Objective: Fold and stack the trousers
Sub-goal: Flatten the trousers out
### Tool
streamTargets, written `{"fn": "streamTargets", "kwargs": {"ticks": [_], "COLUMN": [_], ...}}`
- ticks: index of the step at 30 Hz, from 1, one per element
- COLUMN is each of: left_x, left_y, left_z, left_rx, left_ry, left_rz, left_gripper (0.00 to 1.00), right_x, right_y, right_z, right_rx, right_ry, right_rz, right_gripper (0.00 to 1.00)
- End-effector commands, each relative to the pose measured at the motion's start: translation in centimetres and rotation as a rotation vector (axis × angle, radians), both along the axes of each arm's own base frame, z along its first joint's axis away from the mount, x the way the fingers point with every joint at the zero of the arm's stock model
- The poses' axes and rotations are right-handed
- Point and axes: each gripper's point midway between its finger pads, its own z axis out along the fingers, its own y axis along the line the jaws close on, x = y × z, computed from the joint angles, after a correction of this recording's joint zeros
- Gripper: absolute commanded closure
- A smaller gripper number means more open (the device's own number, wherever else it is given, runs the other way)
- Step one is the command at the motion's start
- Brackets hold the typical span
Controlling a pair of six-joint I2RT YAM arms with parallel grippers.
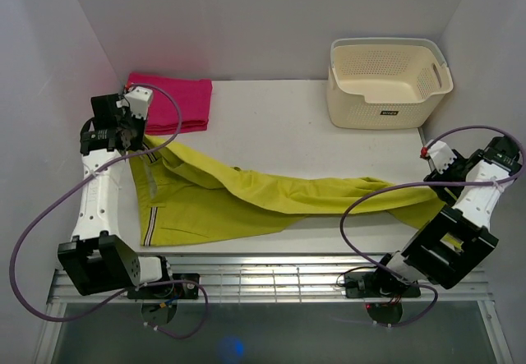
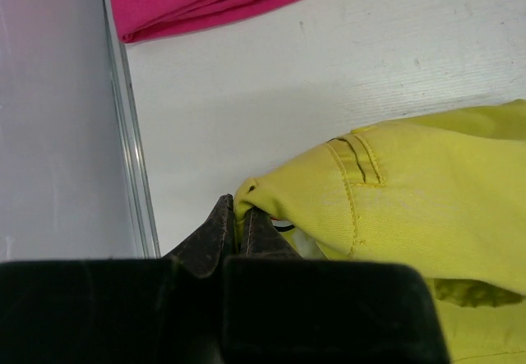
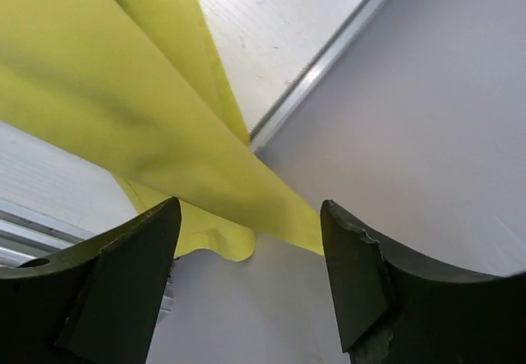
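The yellow-green trousers [image 1: 246, 195] lie stretched across the table, waistband at the left and leg ends at the right. My left gripper [image 1: 130, 136] is shut on the waistband corner of the trousers [image 2: 394, 191], lifted well off the table. The dark fingers [image 2: 215, 237] pinch the fabric edge between them. My right gripper [image 3: 251, 241] stands open near the right wall, above the leg ends [image 3: 140, 126], with the cloth hanging free just beyond its fingertips. In the top view the right gripper [image 1: 436, 160] sits over the right end of the trousers.
A folded magenta-pink cloth [image 1: 177, 101] lies at the back left, close behind the left gripper. A cream perforated basket [image 1: 386, 80] stands at the back right. White walls close in both sides, and a metal grate [image 1: 271, 278] runs along the near edge.
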Motion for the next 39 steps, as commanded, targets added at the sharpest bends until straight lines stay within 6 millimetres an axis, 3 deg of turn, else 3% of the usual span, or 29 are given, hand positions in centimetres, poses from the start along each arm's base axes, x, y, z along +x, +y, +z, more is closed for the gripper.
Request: {"fn": "streamTargets", "kwargs": {"ticks": [1,6,10,15,23,28,39], "left_x": [1.0,2.1,2.8,3.2,3.7,3.8,3.4], "left_y": [0.1,0.8,0.8,1.4,2.3,3.7,4.8], "left_z": [0.0,-2.2,-3.0,-3.4,-3.4,-3.0,-2.9], "left_rx": [-0.013,-0.031,-0.05,-0.045,-0.04,-0.046,-0.06], "left_ry": [0.002,0.08,0.111,0.126,0.133,0.127,0.124], "left_rz": [-0.004,0.024,0.034,0.036,0.044,0.07,0.087], "left_gripper": [1.0,1.0,1.0,1.0,1.0,1.0,1.0], "right_x": [-1.3,-1.4,-2.3,-2.4,-1.3,-2.1,-3.6], "right_y": [3.5,5.5,5.8,3.3,2.1,0.8,-0.5], "right_z": [-0.2,-0.5,-2.4,-3.5,-2.7,-4.9,-5.3], "right_rx": [0.126,0.086,-0.017,-0.2,-0.274,-0.352,-0.409], "right_ry": [0.06,0.069,0.078,0.073,0.043,0.11,0.167], "right_rz": [0.046,0.138,0.218,0.26,0.308,0.333,0.388], "right_gripper": [0.25,0.25,0.26,0.22,0.16,0.22,0.2]}}
